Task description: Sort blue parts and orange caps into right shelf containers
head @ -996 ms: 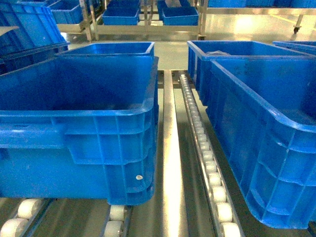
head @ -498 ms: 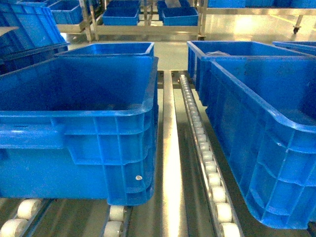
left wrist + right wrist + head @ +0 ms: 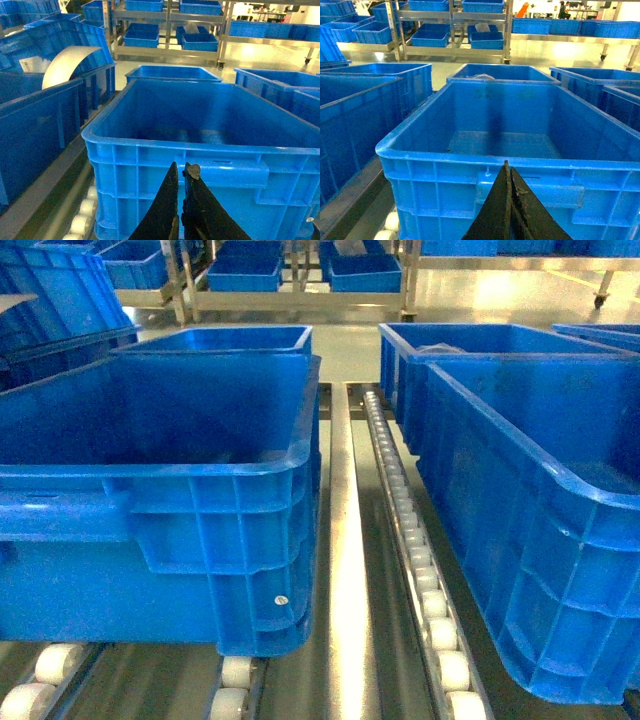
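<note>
We hover both arms before crates: left pincer (image 3: 181, 172) pressed together, right pincer (image 3: 508, 172) too, nothing held; right crate (image 3: 560, 490) interior bare; no parts/caps visible, sorting apparently not begun

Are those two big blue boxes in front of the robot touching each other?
Apart. The head view shows the left crate and the right crate separated by a metal rail and a roller track.

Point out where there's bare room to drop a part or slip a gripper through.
The near left crate and near right crate both show bare floors. Between them a metal rail strip and roller track leave a narrow lane. Both the left gripper and the right gripper sit shut just outside a crate wall.
</note>
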Tool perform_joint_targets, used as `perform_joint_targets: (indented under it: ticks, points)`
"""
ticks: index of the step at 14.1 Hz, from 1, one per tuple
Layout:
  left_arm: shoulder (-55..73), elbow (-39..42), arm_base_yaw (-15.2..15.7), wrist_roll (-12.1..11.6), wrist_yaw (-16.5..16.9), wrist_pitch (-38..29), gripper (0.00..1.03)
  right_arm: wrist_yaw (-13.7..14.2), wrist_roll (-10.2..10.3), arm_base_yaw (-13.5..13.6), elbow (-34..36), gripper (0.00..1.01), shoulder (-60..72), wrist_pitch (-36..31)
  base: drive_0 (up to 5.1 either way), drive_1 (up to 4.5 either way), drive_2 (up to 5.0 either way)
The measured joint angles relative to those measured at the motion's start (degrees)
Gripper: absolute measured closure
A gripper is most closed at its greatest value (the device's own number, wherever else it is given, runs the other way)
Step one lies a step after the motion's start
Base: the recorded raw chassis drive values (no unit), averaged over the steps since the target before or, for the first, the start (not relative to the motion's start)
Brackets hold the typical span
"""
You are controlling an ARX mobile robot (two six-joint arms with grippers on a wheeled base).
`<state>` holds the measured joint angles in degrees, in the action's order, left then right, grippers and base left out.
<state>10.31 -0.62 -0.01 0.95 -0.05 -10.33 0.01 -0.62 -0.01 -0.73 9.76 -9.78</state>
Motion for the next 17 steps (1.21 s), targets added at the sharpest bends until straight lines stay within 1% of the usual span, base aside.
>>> perform_joint_targets:
  ticks: [3,4,6,8,9,10,12,13,14,15,17]
  points:
    - [-0.55,0.0,0.0,0.02,0.02,0.48,1.01,0.0,0.02,0.0,-0.02,1.0,-3.06,5.01,0.0,0.0,0.0]
    - [-1.16,0.0,0.0,0.0,0.04,1.66,1.01,-0.17,0.0,0.0,-0.02,1.0,-4.83,7.82,0.0,0.0,0.0]
    - [-3.87,-0.07,0.0,0.0,-0.11,5.6,1.01,-0.15,0.0,0.0,-0.02,1.0,-7.54,10.25,0.0,0.0,0.0]
    - [-7.21,0.0,0.0,-0.02,0.22,10.29,1.01,-0.07,0.0,0.0,-0.02,1.0,-9.55,9.77,0.0,0.0,0.0]
    - [-9.55,0.0,0.0,-0.02,0.0,10.78,1.01,-0.07,0.02,0.0,-0.24,1.0,-9.49,8.9,0.0,0.0,0.0]
    - [-9.81,-0.31,0.0,-0.11,-0.2,9.94,1.01,-0.04,0.02,0.0,-0.02,1.0,-9.46,10.38,0.0,0.0,0.0]
    - [-9.84,0.0,0.0,-0.17,0.02,10.49,1.01,-0.04,0.04,0.0,-0.02,1.0,-9.46,10.23,0.0,0.0,0.0]
    - [-9.84,0.0,0.0,-0.17,0.04,10.6,1.01,-0.02,0.04,0.0,-0.02,0.98,-9.46,9.97,0.0,0.0,0.0]
    - [-9.84,0.0,0.0,-0.15,0.02,10.56,0.94,-0.04,0.04,0.0,-0.02,0.8,-9.46,9.99,0.0,0.0,0.0]
    - [-9.84,0.0,0.0,-0.15,0.02,10.58,0.79,-0.04,0.04,0.0,-0.02,0.67,-9.46,10.03,0.0,0.0,0.0]
    - [-9.84,-0.02,0.0,-0.15,0.02,10.56,0.54,-0.02,0.04,0.0,-0.02,0.39,-9.46,10.03,0.0,0.0,0.0]
